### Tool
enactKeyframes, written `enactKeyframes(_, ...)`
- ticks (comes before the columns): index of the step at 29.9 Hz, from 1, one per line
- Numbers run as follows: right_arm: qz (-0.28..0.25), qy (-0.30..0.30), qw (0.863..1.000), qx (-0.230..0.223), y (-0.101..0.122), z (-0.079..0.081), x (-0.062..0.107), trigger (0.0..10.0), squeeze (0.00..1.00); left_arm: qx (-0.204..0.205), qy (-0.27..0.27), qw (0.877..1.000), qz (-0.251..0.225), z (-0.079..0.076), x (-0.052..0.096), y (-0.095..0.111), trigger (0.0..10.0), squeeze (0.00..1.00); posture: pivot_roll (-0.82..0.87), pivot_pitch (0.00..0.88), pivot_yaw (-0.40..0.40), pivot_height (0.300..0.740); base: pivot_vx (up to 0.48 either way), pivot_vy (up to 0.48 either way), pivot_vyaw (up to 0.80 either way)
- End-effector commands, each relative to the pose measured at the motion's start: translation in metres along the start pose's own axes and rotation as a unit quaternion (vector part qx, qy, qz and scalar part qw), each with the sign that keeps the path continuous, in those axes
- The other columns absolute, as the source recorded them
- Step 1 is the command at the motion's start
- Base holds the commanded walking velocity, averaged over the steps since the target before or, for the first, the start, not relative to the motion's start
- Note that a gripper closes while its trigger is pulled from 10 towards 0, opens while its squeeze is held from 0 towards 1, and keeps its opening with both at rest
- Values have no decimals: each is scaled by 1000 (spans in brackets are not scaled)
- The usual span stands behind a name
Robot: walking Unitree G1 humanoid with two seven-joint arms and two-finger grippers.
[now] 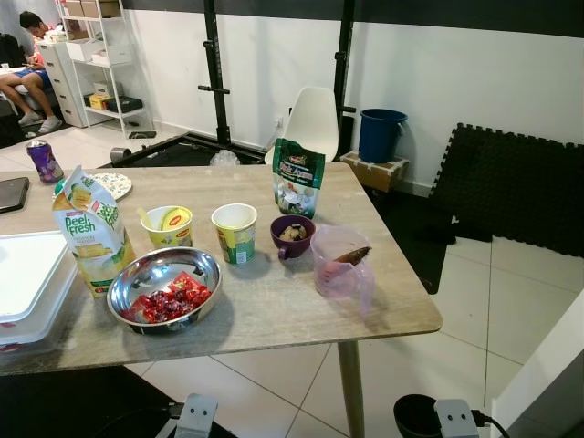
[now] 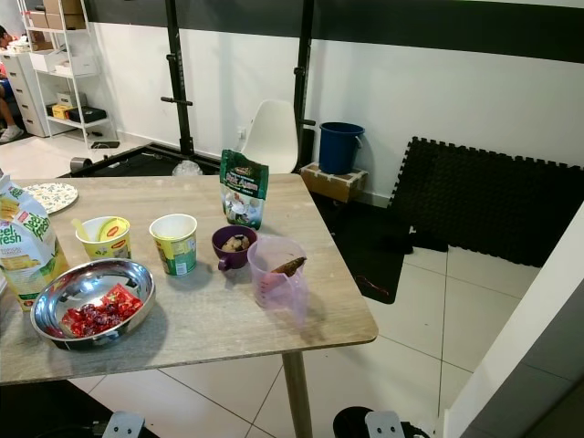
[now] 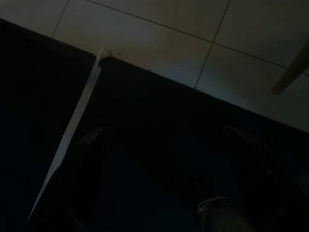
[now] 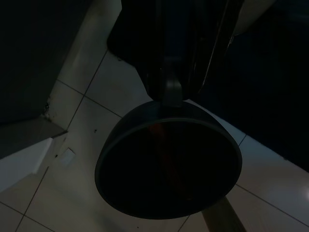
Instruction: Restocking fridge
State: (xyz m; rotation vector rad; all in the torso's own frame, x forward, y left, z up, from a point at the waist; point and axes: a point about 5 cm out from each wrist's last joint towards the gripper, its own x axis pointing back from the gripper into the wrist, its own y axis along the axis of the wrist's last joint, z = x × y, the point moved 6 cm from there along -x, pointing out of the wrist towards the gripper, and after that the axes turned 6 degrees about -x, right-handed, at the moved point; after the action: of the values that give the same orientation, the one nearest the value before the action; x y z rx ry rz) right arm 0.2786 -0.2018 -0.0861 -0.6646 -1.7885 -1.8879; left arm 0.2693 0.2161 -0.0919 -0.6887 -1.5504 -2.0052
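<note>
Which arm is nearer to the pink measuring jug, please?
Right. The right arm hangs below the table edge on the jug's side; the left arm hangs farther off, below the steel bowl.

Both eye views look down from the head at the same desk (image 1: 274,310). Both wrist views hang low, facing the dark floor (image 3: 159,38) up close.

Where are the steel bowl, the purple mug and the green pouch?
steel bowl (image 1: 157,268), left eye view, bare inner wall.
purple mug (image 1: 293,245), left eye view, front of its body.
green pouch (image 2: 243,188), right eye view, middle of its printed face.
</note>
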Motion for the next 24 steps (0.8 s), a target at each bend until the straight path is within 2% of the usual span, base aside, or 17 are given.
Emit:
enactKeyframes(1,4,-7,1000,-1,-2,-4,1,10000,0,-5,1,1000,2,3,2,-4,10000,0,-8,80,-16,740,0,0,0)
enactKeyframes(24,11,-10,1000,4,-11,-5,4,10000,0,-9,-3,1000,14,1,4,-14,10000,0,-14,66,-10,740,0,0,0)
